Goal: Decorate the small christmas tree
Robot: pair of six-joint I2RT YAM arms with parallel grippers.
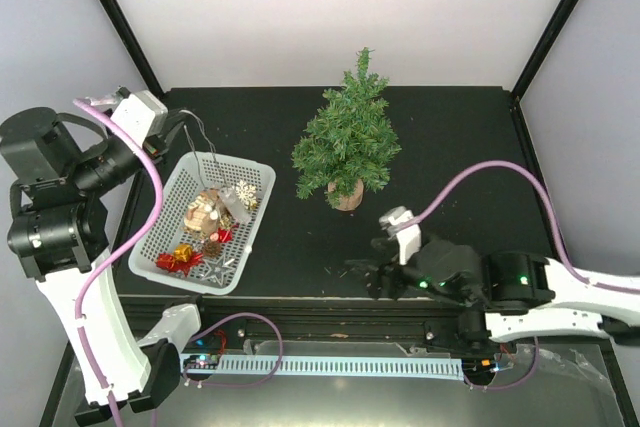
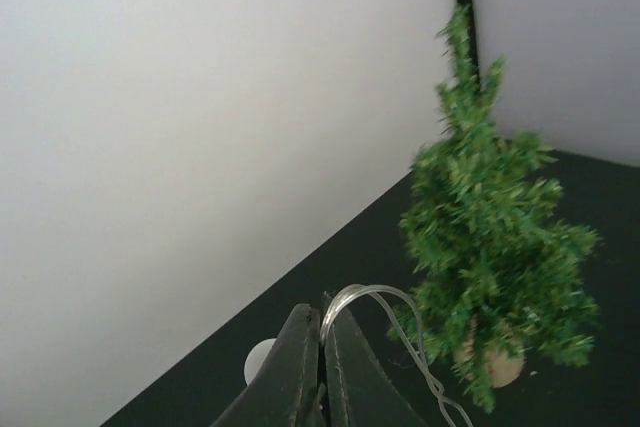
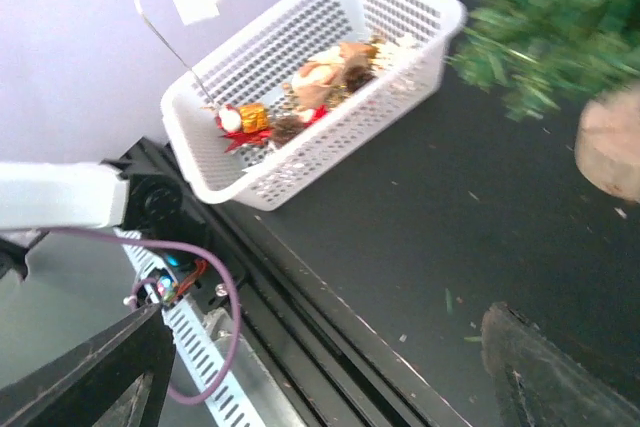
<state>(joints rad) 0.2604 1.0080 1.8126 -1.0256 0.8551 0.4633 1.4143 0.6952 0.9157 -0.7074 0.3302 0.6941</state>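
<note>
The small christmas tree (image 1: 347, 137) stands upright on its wood-slice base mid-table; it also shows in the left wrist view (image 2: 490, 247) and partly in the right wrist view (image 3: 560, 17). My left gripper (image 1: 188, 127) is raised above the far end of the white basket (image 1: 170, 222) and is shut on a thin clear wire strand (image 2: 400, 297) that loops out of the tips (image 2: 322, 319) and hangs down. My right gripper (image 1: 362, 272) is open and empty, raised over the table front, right of the basket (image 3: 300, 157).
The basket holds several ornaments: a white snowflake (image 1: 243, 194), brown pine cones (image 1: 203, 209), a gold and red gift (image 1: 181, 255). White walls and black frame posts enclose the black table. A cable tray (image 1: 340, 365) runs along the near edge.
</note>
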